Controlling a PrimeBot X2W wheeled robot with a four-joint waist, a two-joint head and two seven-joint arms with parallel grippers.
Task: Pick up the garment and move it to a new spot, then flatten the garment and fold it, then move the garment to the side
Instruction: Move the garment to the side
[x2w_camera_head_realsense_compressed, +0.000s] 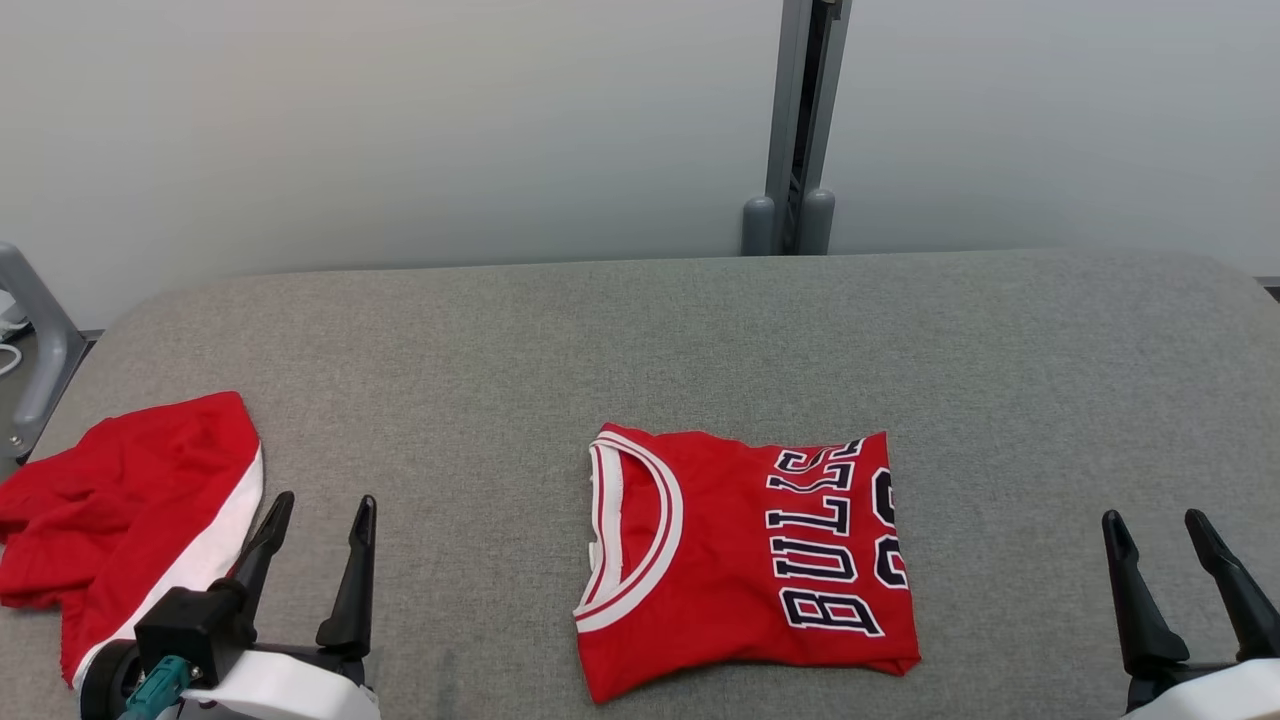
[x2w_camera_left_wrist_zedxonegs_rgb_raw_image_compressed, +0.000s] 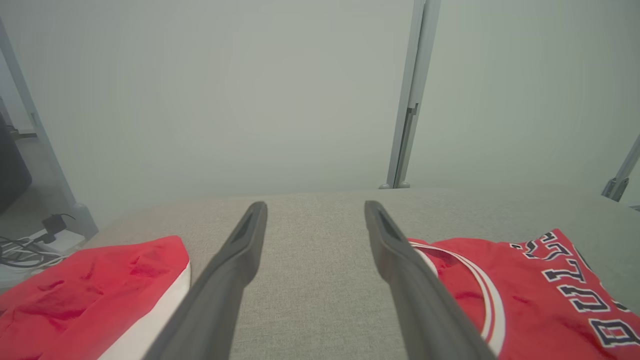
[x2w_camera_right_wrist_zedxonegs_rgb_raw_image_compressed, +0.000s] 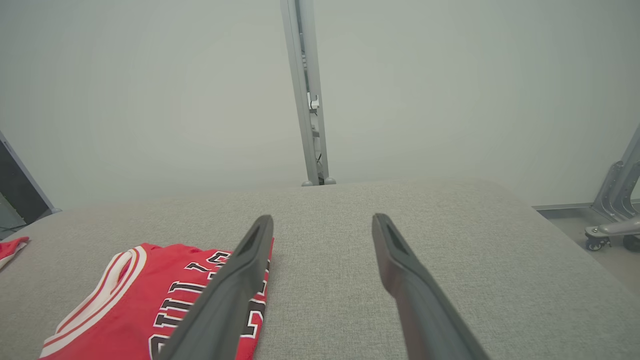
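Observation:
A red jersey (x2w_camera_head_realsense_compressed: 745, 560) with white collar trim and dark lettering lies folded into a rectangle at the middle front of the grey table (x2w_camera_head_realsense_compressed: 640, 340). It also shows in the left wrist view, jersey (x2w_camera_left_wrist_zedxonegs_rgb_raw_image_compressed: 525, 295), and the right wrist view, jersey (x2w_camera_right_wrist_zedxonegs_rgb_raw_image_compressed: 145, 305). My left gripper (x2w_camera_head_realsense_compressed: 322, 510) stands open at the lower left, apart from the jersey, with nothing between its fingers (x2w_camera_left_wrist_zedxonegs_rgb_raw_image_compressed: 240, 260). My right gripper (x2w_camera_head_realsense_compressed: 1155, 525) stands open at the lower right, well right of the jersey, also empty.
A second red garment with a white stripe (x2w_camera_head_realsense_compressed: 130, 520) lies crumpled at the table's left edge, just left of my left gripper. A grey post (x2w_camera_head_realsense_compressed: 795, 130) rises behind the table. A metal frame (x2w_camera_head_realsense_compressed: 30, 340) stands off the far left.

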